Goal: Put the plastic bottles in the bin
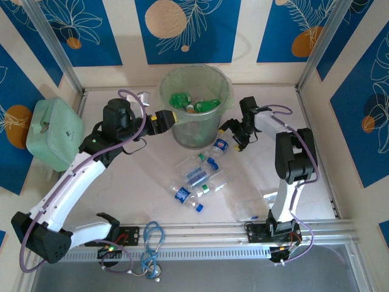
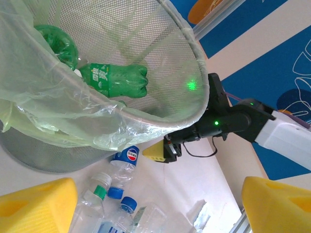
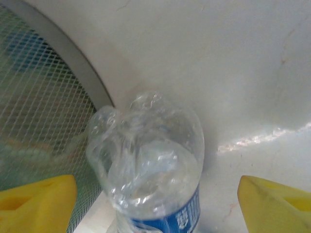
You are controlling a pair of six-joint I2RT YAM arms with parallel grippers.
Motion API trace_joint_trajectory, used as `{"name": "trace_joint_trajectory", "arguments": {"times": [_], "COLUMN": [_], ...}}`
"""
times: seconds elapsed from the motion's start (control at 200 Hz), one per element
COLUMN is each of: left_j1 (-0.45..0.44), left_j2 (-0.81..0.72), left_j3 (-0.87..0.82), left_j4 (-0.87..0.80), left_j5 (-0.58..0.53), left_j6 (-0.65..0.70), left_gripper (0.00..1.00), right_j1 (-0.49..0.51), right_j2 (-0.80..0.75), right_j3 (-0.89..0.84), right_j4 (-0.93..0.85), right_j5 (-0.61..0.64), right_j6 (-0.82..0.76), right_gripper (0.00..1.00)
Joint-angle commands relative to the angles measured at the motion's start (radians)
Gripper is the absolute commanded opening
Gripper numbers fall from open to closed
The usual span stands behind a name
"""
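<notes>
Right end effector (image 3: 155, 201) is down at the foot of the bin (image 1: 188, 131), jaws spread wide, with a clear blue-label bottle (image 3: 150, 165) sitting between its yellow fingers (image 3: 36, 199). Neither finger touches it, so nothing is held. The bottle lies on the worktop (image 1: 152, 176) just beside the bin wall, crumpled base towards the camera.

This looks like the grasp coming up, and the tight spot is that left-hand finger, which is right by the mesh. Best to close squarely across the body near the label. The thin, dented plastic should give under the fingers, so it wants a firm squeeze. After that, a straight lift should clear the rim before it swings over.

Left end effector (image 2: 156, 204) hangs by the rim on the other side, wide open and empty. It is best kept out of the drop path. Green bottles (image 2: 114, 80) lie in the bin, and loose bottles (image 1: 193, 177) wait mid-worktop.
</notes>
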Motion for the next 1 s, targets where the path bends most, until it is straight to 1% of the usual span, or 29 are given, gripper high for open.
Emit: {"name": "trace_joint_trajectory", "arguments": {"times": [0.0,0.15,0.29,0.465,0.495,0.56,0.64,0.785,0.995], "left_j1": [0.011,0.011,0.011,0.011,0.011,0.011,0.011,0.011,0.012], "left_j2": [-0.008,-0.005,-0.005,-0.006,-0.006,-0.006,-0.006,-0.008,-0.001], "left_j3": [-0.013,-0.025,-0.034,-0.047,-0.05,-0.054,-0.059,-0.064,-0.059], "left_j4": [0.033,0.05,0.059,0.071,0.077,0.082,0.084,0.085,0.084], "left_j5": [0.035,0.046,0.053,0.063,0.064,0.069,0.071,0.074,0.088], "left_j6": [-0.014,-0.029,-0.036,-0.049,-0.053,-0.059,-0.062,-0.065,-0.071], "left_gripper": [0.86,0.86,0.85,0.85,0.85,0.85,0.85,0.85,0.85], "right_j1": [0.001,0.005,0.008,0.018,0.02,0.021,0.019,0.016,0.001], "right_j2": [0.019,0.063,0.1,0.121,0.124,0.127,0.117,0.076,-0.034], "right_j3": [0.043,0.083,0.1,0.103,0.104,0.102,0.088,0.05,-0.016], "right_j4": [-0.049,-0.087,-0.103,-0.106,-0.107,-0.113,-0.115,-0.103,-0.075], "right_j5": [-0.001,0.015,0.019,0.026,0.027,0.033,0.044,0.06,0.073], "right_j6": [0.003,0.003,0.011,0.02,0.018,0.023,0.032,0.043,0.048], "right_gripper": [0.88,0.86,0.79,0.79,0.77,0.69,0.63,0.56,0.51]}}
